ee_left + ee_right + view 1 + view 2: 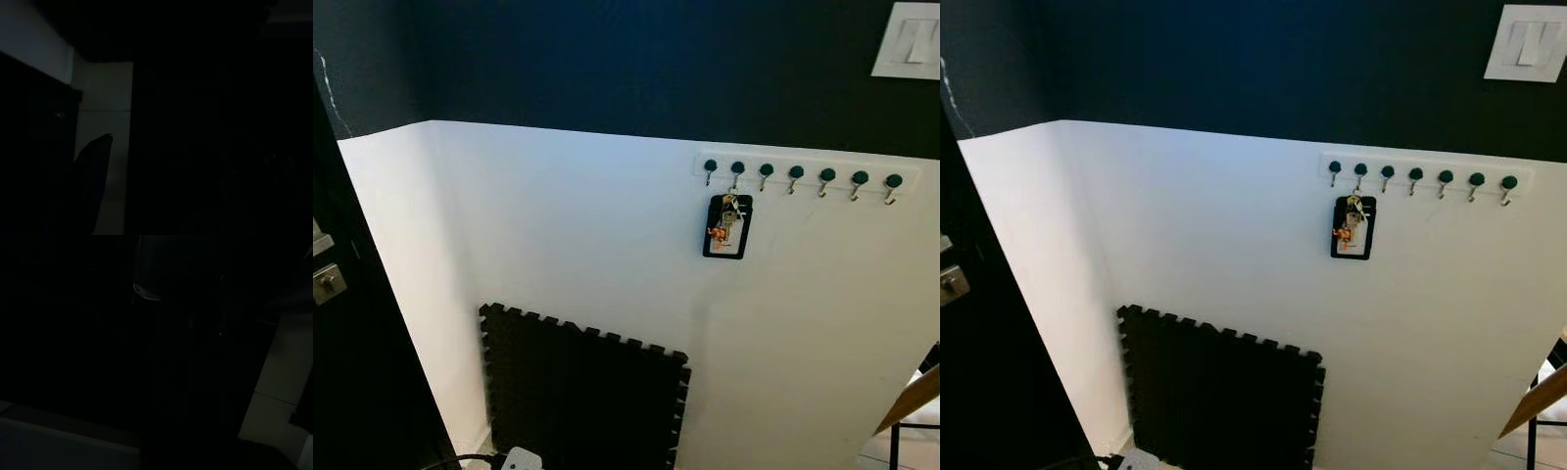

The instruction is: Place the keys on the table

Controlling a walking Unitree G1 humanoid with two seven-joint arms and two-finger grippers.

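Seven green-knobbed hooks on a white hook rail [803, 176]. Keys [727, 224] with a black card holder hang from its second hook from the left. Black foam mat [582, 392] leans on the wall below the rail. Left gripper [93, 171] a dark silhouette; its state cannot be told.

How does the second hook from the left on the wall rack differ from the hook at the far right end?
The second hook carries the keys with a black tag hanging below it; the far-right hook is bare. The second hook sits slightly higher in the head view than the far-right hook, since the hook rack slants down to the right there. Both have a dark green round knob over a small metal hook, mounted on the same white rack.
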